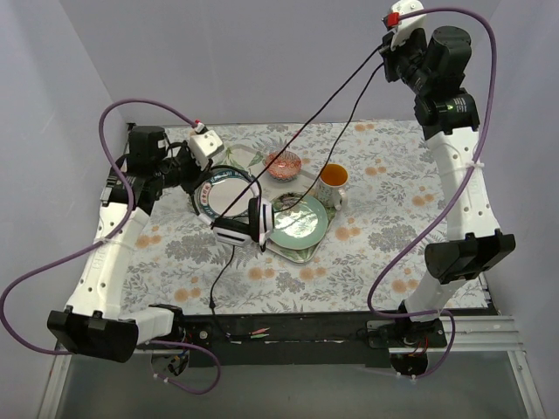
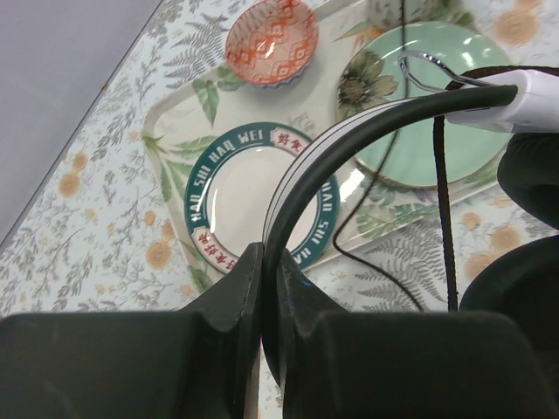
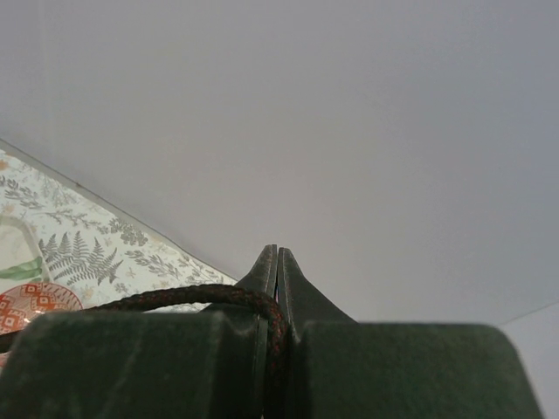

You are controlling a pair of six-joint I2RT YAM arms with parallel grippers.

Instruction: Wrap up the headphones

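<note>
The headphones (image 2: 367, 131) have a smooth, semi-gloss black plastic band edged in white, with bright metal wire at the frame's upper right; their cable (image 3: 192, 297) is a rough black-and-red braid; the left gripper (image 2: 262, 284) and right gripper (image 3: 277, 262) look matt dark plastic; the teal-rimmed plate (image 2: 199, 205), bowl (image 2: 271, 39) and tray (image 2: 175, 131) are glossy; the table (image 2: 105, 227) bears matt printed cloth.

Left wrist: earcup (image 2: 524, 305) of the headphones (image 2: 524, 96) cut off at right edge; I lose the headband (image 2: 349, 140) inside the left gripper (image 2: 269, 257). Right wrist: cable (image 3: 175, 297) vanishes into the right gripper (image 3: 277, 251); red bowl (image 3: 26, 310) cropped.
</note>
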